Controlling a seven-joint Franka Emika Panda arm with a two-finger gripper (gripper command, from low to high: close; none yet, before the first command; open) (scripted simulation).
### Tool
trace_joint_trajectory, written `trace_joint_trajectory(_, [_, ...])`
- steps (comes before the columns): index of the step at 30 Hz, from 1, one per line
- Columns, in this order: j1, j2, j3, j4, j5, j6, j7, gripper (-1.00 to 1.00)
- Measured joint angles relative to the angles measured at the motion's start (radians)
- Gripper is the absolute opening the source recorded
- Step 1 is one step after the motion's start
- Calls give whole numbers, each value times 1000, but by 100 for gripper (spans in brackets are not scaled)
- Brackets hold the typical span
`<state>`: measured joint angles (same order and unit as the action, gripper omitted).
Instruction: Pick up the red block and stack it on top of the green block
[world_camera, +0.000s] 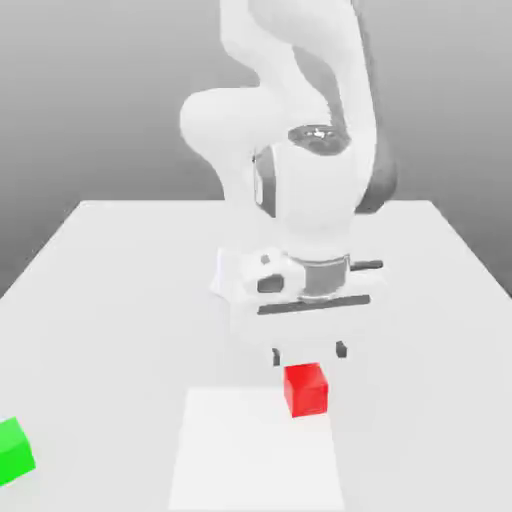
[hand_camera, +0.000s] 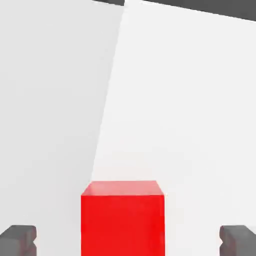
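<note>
Hand view: the red block (hand_camera: 123, 217) sits between the two dark fingertips (hand_camera: 19, 239), clear of both — the gripper (world_camera: 309, 351) is spread wide and holding nothing, poised just above the cube. The green block (world_camera: 14, 451) lies well off toward the exterior view's left — on the tabletop (world_camera: 120, 290).

The white arm (world_camera: 300, 120) folds sharply down from above, wrist pointing straight at the tabletop (world_camera: 120, 290), over its middle. The tool (world_camera: 308, 352) hangs just above the surface, its two dark fingertips (hand_camera: 19, 239) spread wide apart, gripping nothing.
</note>
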<state>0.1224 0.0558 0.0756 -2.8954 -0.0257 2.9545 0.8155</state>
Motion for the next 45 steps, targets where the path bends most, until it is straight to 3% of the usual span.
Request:
trace_joint_trajectory(3, [33,112,-41,14,-33,95,24,0])
trace_joint_trajectory(4, [40,131,-49,16,-37,111,28,-100])
trace_joint_trajectory(11, [38,127,-47,16,-40,108,30,-100])
trace_joint_trajectory(19, [27,-123,-33,-10,35,-117,-29,-100])
trace_joint_trajectory(35, [-440,153,-303,538,120,-398,-375,-100])
trace_joint_trajectory(40, [-520,310,-293,606,190,-314,-455,-100])
trace_joint_trajectory(41, [-525,331,-287,608,199,-296,-462,100])
trace_joint_trajectory(45, [-525,331,-287,608,199,-296,-462,100])
